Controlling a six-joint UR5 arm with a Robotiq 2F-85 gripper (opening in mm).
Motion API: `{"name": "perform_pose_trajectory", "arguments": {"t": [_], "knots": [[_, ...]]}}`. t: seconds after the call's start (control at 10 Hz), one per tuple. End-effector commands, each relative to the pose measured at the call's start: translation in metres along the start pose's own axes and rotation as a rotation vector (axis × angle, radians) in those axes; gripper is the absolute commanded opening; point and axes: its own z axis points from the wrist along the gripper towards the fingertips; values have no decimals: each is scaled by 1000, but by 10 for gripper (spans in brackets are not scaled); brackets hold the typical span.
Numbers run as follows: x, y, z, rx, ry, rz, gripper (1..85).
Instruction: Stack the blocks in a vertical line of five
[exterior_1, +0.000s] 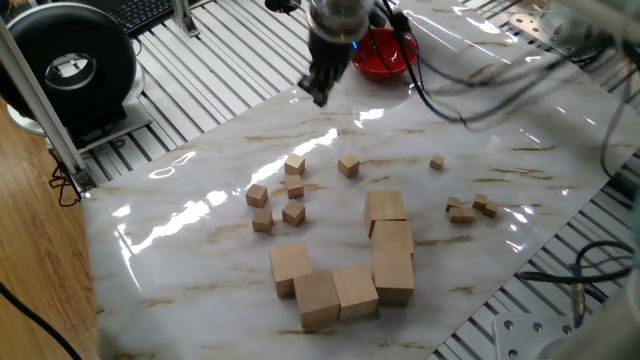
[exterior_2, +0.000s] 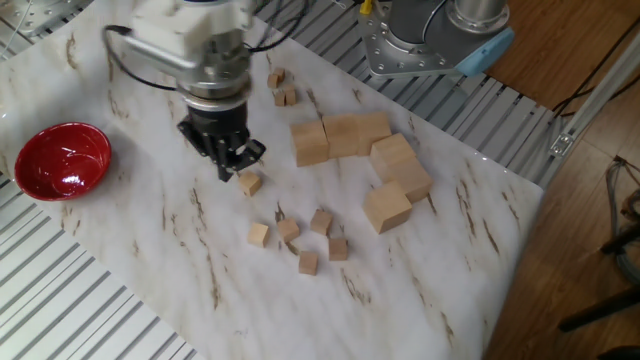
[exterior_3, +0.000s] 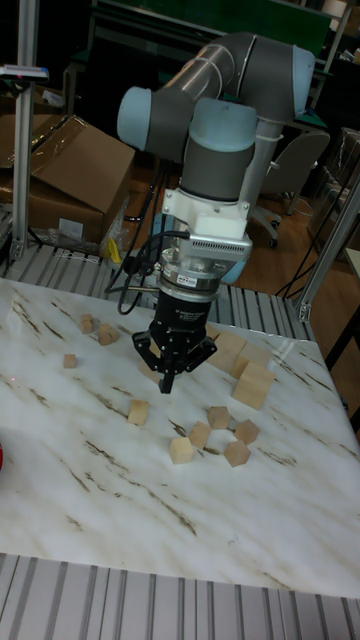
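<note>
Several small light-wood blocks lie loose on the marble table (exterior_1: 200, 260). One block (exterior_2: 250, 183) (exterior_3: 138, 412) (exterior_1: 348, 166) lies apart from the rest. The other blocks form a loose cluster (exterior_2: 300, 240) (exterior_1: 280, 200) (exterior_3: 215, 435), none resting on another. My gripper (exterior_2: 232, 170) (exterior_3: 166, 382) (exterior_1: 318, 92) points straight down, just beside and above the lone block, on its bowl side. Its fingertips meet at a point and nothing is between them.
Several large wood cubes (exterior_2: 372, 160) (exterior_1: 360, 260) sit together beyond the cluster. Tiny cubes (exterior_2: 280, 88) (exterior_1: 470, 208) lie near the arm's base, and a red bowl (exterior_2: 62, 160) (exterior_1: 382, 52) stands at the table's end. A slotted metal frame (exterior_1: 200, 70) surrounds the table.
</note>
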Motion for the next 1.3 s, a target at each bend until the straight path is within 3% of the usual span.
{"name": "perform_pose_trajectory", "arguments": {"t": [0.0,0.2,0.6,0.7,0.9,1.0,1.2], "knots": [[11,1,14,5,-30,-6,10],[7,9,15,-24,-48,5,10],[2,14,15,-43,-68,25,10],[3,16,15,-51,-61,32,10],[10,-2,15,19,-35,5,10],[14,-4,16,27,-20,-4,10],[31,-2,15,17,45,-34,10]]}}
